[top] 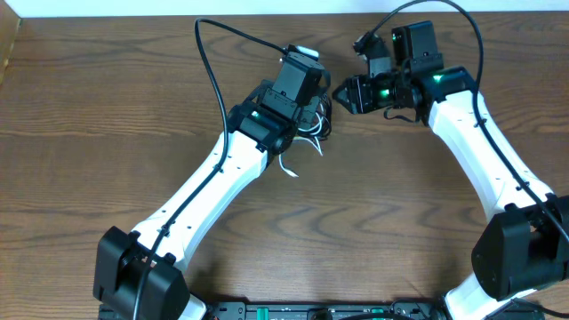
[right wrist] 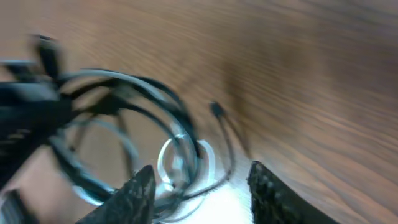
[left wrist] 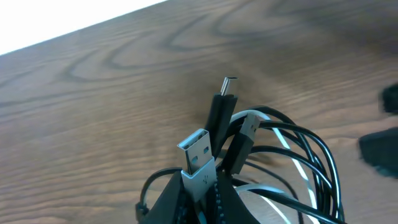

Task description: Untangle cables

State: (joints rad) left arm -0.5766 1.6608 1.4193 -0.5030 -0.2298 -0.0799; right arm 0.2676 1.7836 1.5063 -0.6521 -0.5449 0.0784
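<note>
The cables are a tangled bundle of black [left wrist: 311, 155] and white [left wrist: 292, 149] loops hanging well above the wood table. My left gripper [left wrist: 199, 182] is shut on the white cable's USB plug [left wrist: 198, 155], which sticks up between the fingers. Two black plug ends [left wrist: 221, 109] rise beside it. From overhead the bundle [top: 318, 124] hangs under the left gripper [top: 307, 108], with a white tail [top: 288, 166] dangling in the air. My right gripper [top: 339, 92] sits just right of the bundle. In the blurred right wrist view it [right wrist: 202, 190] stands open, with the cable loops [right wrist: 180, 155] just ahead of the fingertips [right wrist: 138, 190].
The brown wood table [top: 107, 107] stretches around both arms. Thick black arm wires [top: 213, 62] arc above the left arm and over the right arm [top: 471, 36]. The table's far edge runs along the top [top: 133, 18].
</note>
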